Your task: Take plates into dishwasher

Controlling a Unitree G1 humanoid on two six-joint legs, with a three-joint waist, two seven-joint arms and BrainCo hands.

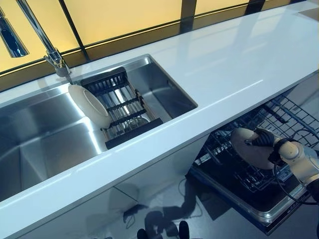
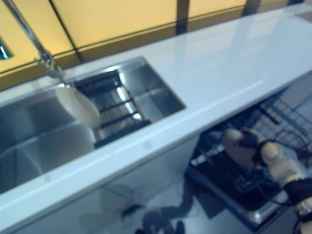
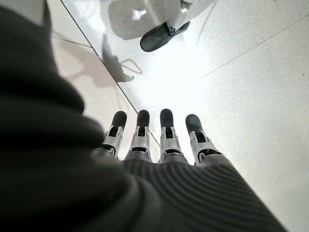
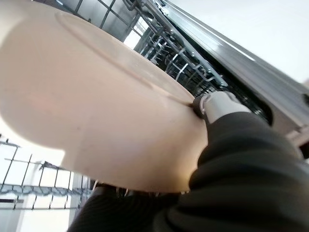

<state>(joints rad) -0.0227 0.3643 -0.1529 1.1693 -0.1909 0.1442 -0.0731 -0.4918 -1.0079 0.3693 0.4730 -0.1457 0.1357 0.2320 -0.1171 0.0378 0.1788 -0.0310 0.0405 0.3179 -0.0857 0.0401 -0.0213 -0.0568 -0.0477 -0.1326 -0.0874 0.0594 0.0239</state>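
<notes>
Right hand [image 1: 266, 142] pinches cream plate [image 1: 247, 148] by rim, thumb on face, fingers behind. Plate held tilted over wire rack [image 1: 284, 119] of open dishwasher [image 1: 239, 191], below white countertop [image 1: 219, 64]. Second white plate [image 1: 89, 105] leans upright in black dish drainer [image 1: 119, 107] inside steel sink [image 1: 45, 134]. Left hand [image 3: 154, 145] hangs over floor, fingers straight, spread, holding nothing.

right hand [image 4: 212, 108] fingers hidden behind plate [image 4: 96, 106]
</notes>
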